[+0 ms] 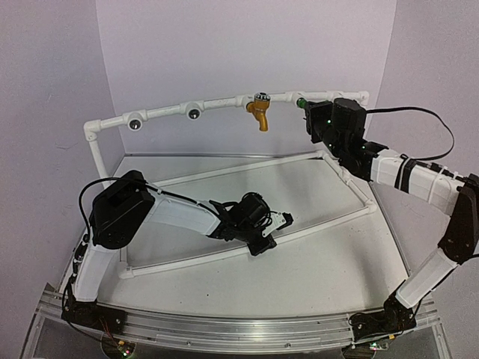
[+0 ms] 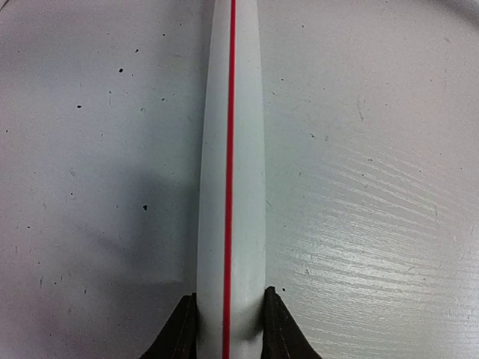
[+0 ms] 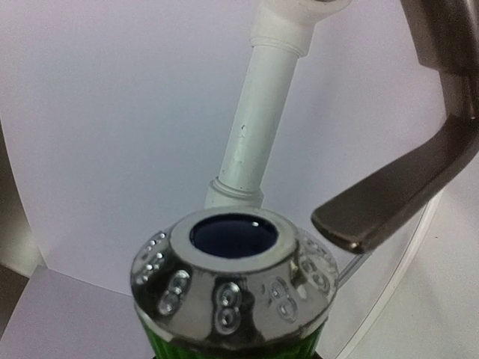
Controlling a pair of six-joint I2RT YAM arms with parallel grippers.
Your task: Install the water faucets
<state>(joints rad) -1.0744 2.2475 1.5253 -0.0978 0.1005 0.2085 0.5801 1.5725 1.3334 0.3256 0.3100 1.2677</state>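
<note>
The mustard-yellow faucet [image 1: 260, 114] hangs from the top rail of the white pipe frame [image 1: 217, 103]. The green faucet [image 1: 301, 101] sits at the rail just right of it, against my right gripper [image 1: 307, 111]. In the right wrist view its silver cap [image 3: 233, 288] and green body [image 3: 153, 336] fill the bottom centre and hide my fingers, which appear closed on the body. My left gripper [image 1: 278, 221] is shut on the frame's lower pipe [image 2: 230, 149], which has a red stripe, with one finger [image 2: 179, 329] on each side. The dark grey faucet shows at the upper right of the right wrist view.
Two round silver-centred sockets [image 1: 135, 124] [image 1: 193, 114] sit on the left of the rail. A white upright pipe [image 3: 258, 112] stands behind the green faucet. The dark grey faucet [image 3: 389, 198] slants in from the upper right. The frame's base pipes [image 1: 352, 179] lie on the white table.
</note>
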